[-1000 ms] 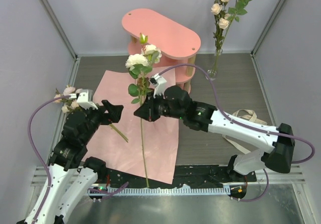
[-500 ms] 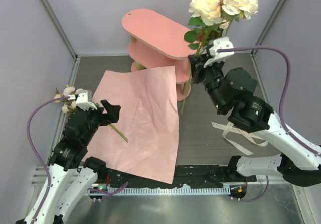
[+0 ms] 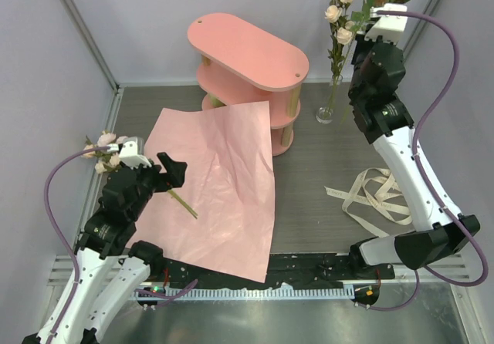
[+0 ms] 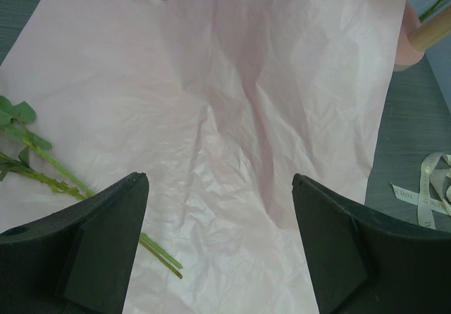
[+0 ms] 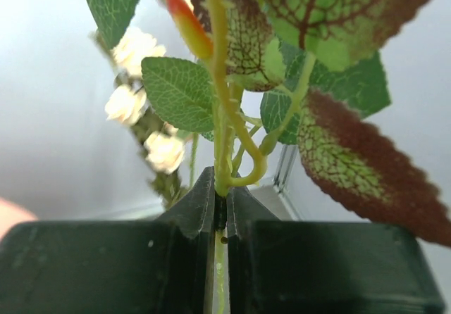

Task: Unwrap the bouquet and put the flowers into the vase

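My left hand (image 4: 220, 236) hovers above the near left part of the surface (image 3: 309, 205), its two fingers spread wide with nothing between them and nothing touching them. Below it, at the far left, lie the loose flowers (image 3: 104, 145): small pale pink blooms at the surface's left edge, with thin green stems that run onto the left border of the paper (image 3: 224, 182). In my left wrist view, those stems (image 4: 42, 166) pass beneath my left-side finger (image 4: 99, 243), apart from it.

The paper lies opened out flat with its pink side up, creased, and its far edge reaches the foot of the pink shelf (image 3: 247, 51). The shelf stands at the back of the surface.

To the right of the shelf stands the vase (image 3: 326, 112), clear glass and upright. It already has a tall sprig of cream roses (image 3: 340, 12) rising from its neck.

My right hand (image 5: 220, 201) is raised high at the far right, above and just right of the vase. Its fingers are pressed together on a thin green rose stem (image 5: 218, 82). Green and red-brown leaves fan out above the grip, and the blooms run off the top of the overhead view.

Below, the cream ribbon (image 3: 378, 197) lies in loose loops on the surface, right of the paper.
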`<act>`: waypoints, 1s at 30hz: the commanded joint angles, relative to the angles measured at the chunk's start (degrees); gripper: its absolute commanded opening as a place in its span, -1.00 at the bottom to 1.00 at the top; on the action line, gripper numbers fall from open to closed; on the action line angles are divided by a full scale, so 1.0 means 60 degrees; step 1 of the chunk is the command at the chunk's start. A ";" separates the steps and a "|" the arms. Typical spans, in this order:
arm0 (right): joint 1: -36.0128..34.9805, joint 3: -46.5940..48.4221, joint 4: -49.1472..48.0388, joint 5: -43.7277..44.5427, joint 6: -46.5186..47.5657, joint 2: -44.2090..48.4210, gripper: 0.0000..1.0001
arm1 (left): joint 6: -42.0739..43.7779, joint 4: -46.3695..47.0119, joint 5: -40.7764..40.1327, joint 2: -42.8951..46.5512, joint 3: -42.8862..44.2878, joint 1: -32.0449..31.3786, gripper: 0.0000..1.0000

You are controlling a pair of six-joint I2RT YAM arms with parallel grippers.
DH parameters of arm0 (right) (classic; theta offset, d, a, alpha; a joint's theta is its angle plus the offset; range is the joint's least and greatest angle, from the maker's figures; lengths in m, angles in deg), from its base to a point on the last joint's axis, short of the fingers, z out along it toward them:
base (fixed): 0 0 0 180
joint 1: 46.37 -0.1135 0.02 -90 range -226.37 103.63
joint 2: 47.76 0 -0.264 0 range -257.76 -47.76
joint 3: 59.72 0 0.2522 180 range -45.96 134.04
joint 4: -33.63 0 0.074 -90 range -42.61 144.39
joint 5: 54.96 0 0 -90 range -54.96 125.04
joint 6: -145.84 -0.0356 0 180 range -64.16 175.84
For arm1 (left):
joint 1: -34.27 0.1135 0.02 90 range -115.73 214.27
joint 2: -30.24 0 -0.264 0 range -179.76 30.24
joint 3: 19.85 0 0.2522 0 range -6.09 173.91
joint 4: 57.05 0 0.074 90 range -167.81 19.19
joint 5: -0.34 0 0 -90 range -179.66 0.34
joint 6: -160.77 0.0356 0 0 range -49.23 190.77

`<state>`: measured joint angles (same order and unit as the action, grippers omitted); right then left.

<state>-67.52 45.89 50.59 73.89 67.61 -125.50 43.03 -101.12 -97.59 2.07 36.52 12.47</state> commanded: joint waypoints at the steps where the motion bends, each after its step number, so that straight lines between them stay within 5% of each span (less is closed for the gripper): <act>1: 0.0930 0.0583 -0.2553 -0.0483 -0.0174 -0.0342 -0.99 | 0.0201 0.0319 0.0016 -0.0140 0.0135 -0.0043 0.74; 18: 0.1561 0.3689 -0.2863 -0.1743 -0.0087 -0.2849 -0.99 | 0.0274 0.0510 0.0236 -0.0389 0.0105 0.0045 0.83; 30: 0.1547 0.3559 -0.2907 -0.1744 0.0162 -0.3245 -0.99 | 0.0259 0.0495 0.0266 -0.0389 0.0105 0.0059 0.83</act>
<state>-58.30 66.02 36.75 63.79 67.79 -144.84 44.05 -100.66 -96.52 -0.09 36.52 12.64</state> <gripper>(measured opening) 0.099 0.917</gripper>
